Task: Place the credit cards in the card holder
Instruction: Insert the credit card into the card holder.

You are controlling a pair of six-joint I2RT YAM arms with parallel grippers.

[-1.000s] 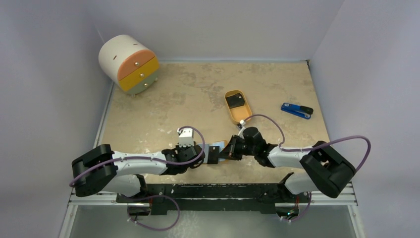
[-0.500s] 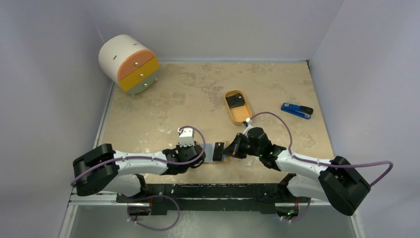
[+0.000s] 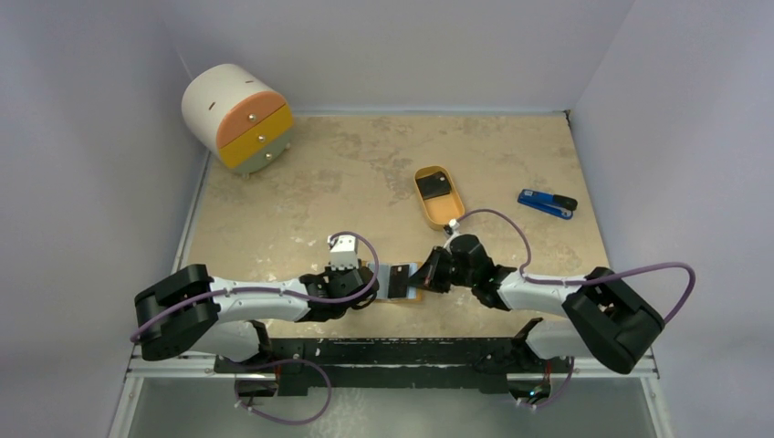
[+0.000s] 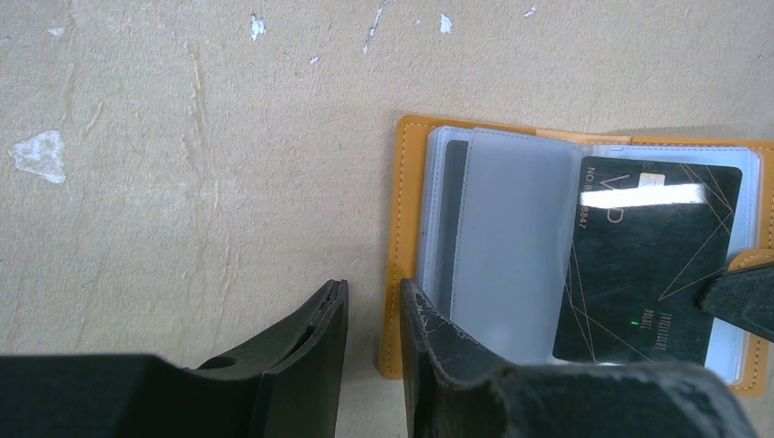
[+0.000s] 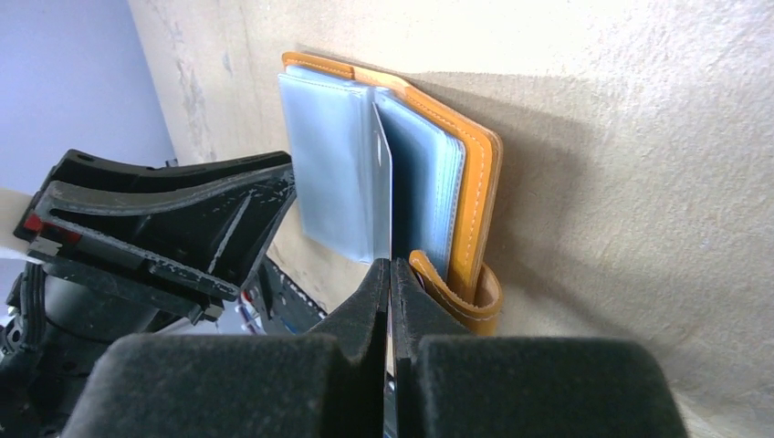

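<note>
Credit card (image 4: 648, 265) is pinched edge-on in the right gripper (image 5: 390, 269)'s closed jaws, its far end lying over the card holder (image 5: 479, 182)'s clear sleeves. The holder is spread open on the table (image 3: 319, 182). Left gripper (image 4: 372, 287) sits at the holder's left edge, jaws slightly apart, one finger on the orange cover. Beyond the holder, another dark card (image 3: 433, 186) lies in an oval tray (image 3: 447, 217).

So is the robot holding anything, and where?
The right gripper pinches a credit card by one edge. The left gripper only straddles the edge of the card holder.
</note>
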